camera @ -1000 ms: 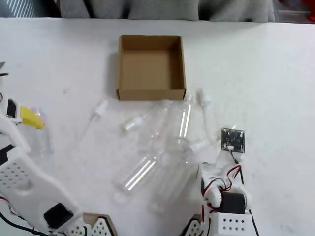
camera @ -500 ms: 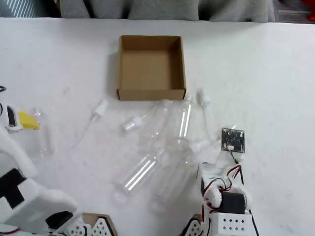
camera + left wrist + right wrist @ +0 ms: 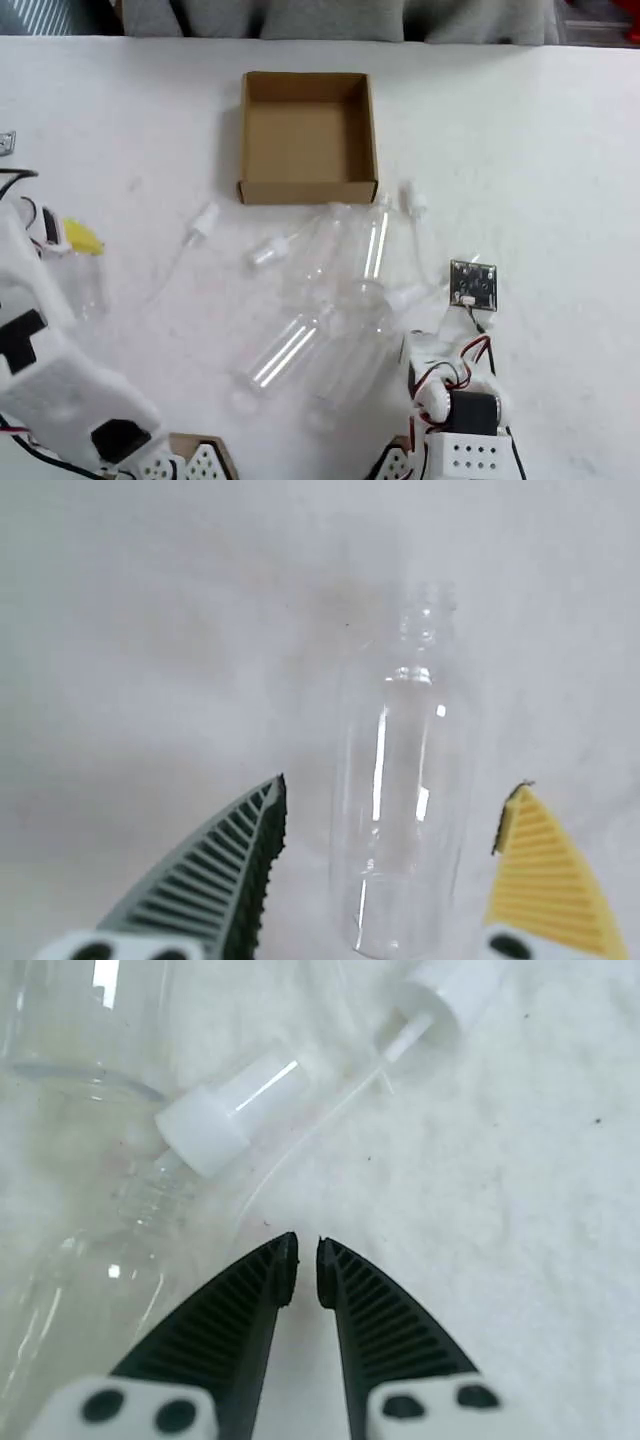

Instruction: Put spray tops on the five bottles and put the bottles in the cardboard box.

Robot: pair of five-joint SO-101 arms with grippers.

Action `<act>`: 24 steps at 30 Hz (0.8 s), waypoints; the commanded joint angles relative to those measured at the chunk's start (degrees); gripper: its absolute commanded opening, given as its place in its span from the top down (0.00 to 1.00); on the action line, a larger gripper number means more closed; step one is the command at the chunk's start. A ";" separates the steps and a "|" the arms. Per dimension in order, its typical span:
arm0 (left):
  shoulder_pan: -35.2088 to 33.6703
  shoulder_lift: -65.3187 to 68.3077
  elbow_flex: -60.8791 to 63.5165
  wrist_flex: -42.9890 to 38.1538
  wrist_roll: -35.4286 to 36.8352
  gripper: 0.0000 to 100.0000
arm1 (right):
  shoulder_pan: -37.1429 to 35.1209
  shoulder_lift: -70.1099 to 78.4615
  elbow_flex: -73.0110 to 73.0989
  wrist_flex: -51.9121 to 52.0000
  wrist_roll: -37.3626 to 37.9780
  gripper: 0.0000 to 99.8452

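With your left gripper (image 3: pixel 400 783) wide open astride the probably light, slick bottle (image 3: pixel 410 730) at 9 o'clock on the table (image 3: pixel 560 150), squeeze its mid-body gently, since thin plastic dents.

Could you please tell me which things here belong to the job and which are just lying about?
Job: cardboard box, loose bottles, spray tops, bottle at the left gripper.
Lying about: grey cushions behind the table.

Cardboard box (image 3: pixel 308 135) set toward the far side of the table (image 3: pixel 540 150), bottles (image 3: pixel 330 320) heaped just before it, spray tops (image 3: pixel 203 222) scattered among them, single bottle (image 3: pixel 88 285) laid well apart at left, straddled by left gripper (image 3: pixel 399 785).
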 commanded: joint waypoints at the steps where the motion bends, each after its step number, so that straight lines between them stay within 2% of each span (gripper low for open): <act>1: 0.92 3.91 -9.05 2.37 0.79 0.67 | 0.48 -0.40 0.26 -0.84 0.00 0.98; 8: 2.42 10.33 -12.40 2.37 0.88 0.67 | 0.48 -0.40 0.26 -0.84 0.00 0.98; 18: 4.26 10.95 -11.52 1.93 2.37 0.67 | 0.48 -0.40 0.26 -0.84 0.00 0.98; 24: 4.26 10.42 -5.36 -5.10 3.69 0.67 | 0.48 -0.40 0.26 -0.84 0.00 0.98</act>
